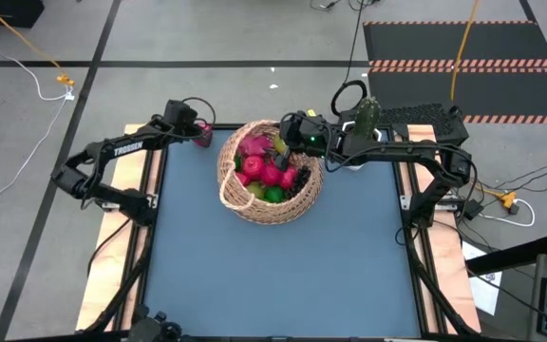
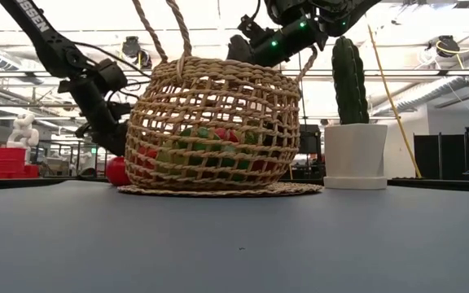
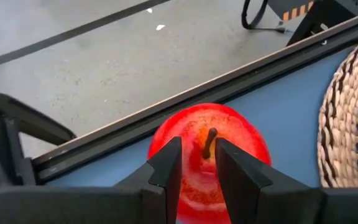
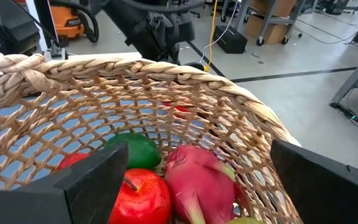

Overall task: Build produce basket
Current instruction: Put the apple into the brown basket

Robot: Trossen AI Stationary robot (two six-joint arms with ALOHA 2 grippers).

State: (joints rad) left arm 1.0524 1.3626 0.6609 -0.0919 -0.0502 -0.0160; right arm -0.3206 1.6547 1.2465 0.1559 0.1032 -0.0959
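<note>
Rough woven wicker basket (image 1: 270, 173); glossy smooth plastic apple (image 3: 210, 152); matt tabletop (image 1: 273, 266).

Both arms are matte black with angular links and loose black cables. The left arm (image 1: 112, 157) bears white TROSSEN lettering; the right arm (image 1: 387, 147) shows small green lights.

Tan woven basket (image 1: 269, 176) holds red apples (image 4: 143, 194), a pink dragon fruit (image 4: 199, 180), a green lime (image 4: 135, 151).

Grey concrete floor (image 1: 207, 33) all around, crossed by dark tape lines. Black mat (image 1: 463, 57) with striped orange edges beyond the far right corner. Yellow cable (image 1: 27, 43) lying far left. Bright ceiling lights (image 2: 430, 37) overhead.
</note>
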